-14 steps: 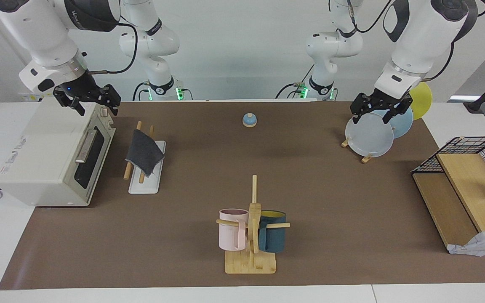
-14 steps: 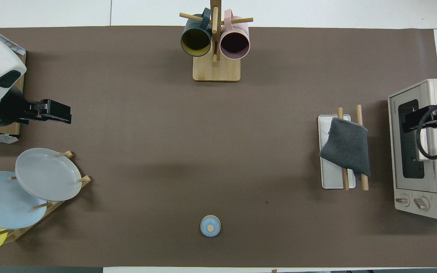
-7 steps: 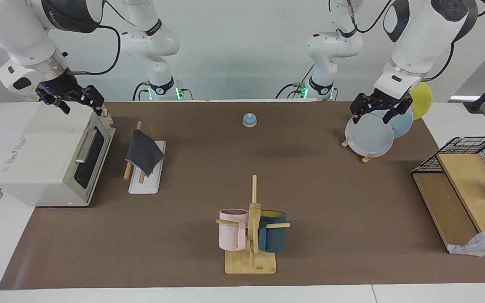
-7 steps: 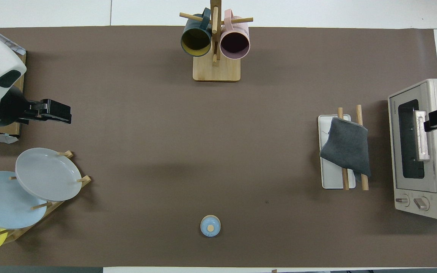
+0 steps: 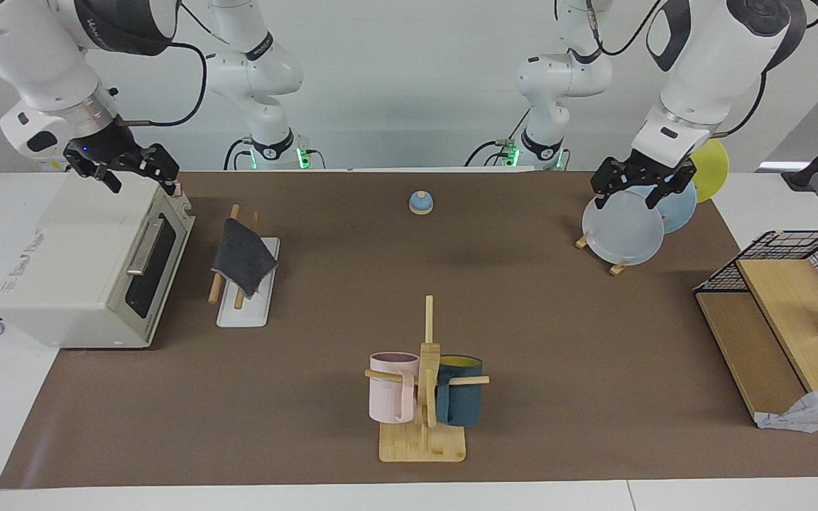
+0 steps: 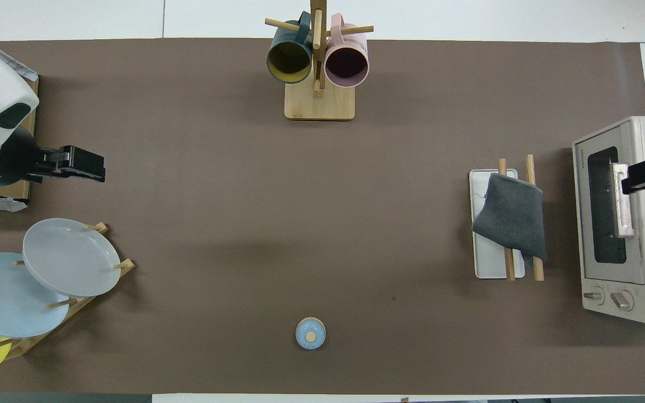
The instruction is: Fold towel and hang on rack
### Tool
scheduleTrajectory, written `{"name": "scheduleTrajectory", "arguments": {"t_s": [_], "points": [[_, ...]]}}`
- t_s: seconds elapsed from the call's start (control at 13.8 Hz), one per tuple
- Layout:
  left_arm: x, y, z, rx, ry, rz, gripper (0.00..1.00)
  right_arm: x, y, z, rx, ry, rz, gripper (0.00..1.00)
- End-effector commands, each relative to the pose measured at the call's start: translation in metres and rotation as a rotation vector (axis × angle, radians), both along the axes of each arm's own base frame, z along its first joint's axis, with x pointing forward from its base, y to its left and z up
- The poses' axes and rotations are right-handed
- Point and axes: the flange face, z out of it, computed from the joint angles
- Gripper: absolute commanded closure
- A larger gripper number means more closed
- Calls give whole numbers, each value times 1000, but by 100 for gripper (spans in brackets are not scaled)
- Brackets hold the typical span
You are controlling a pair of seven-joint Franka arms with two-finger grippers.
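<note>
The right gripper (image 5: 140, 172) hung raised at its own end of the table, fingers spread. The left gripper (image 5: 638, 186) hovered at its end, fingers apart, holding nothing.

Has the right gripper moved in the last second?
Yes. The right gripper has pulled back from above the toaster oven's door edge to over its top, toward the right arm's end of the table.

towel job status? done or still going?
Looks done: the towel, folded with its dark grey face out, hangs over the rack rods. Nothing in hand: right gripper open above the toaster oven, left gripper open beside the plate stand. Nothing visibly left.
</note>
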Motion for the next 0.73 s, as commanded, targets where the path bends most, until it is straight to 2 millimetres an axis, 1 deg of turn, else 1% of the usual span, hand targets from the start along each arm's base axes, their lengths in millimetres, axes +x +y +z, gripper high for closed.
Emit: {"name": "scheduleTrajectory", "arguments": {"t_s": [0.0,0.65], "points": [[-3,3,4,16,-8,-6,0,-3,1,3,-9,-15,1,0],[-3,3,4,16,-8,-6,0,-3,6,2,-4,-10,10,0]]}}
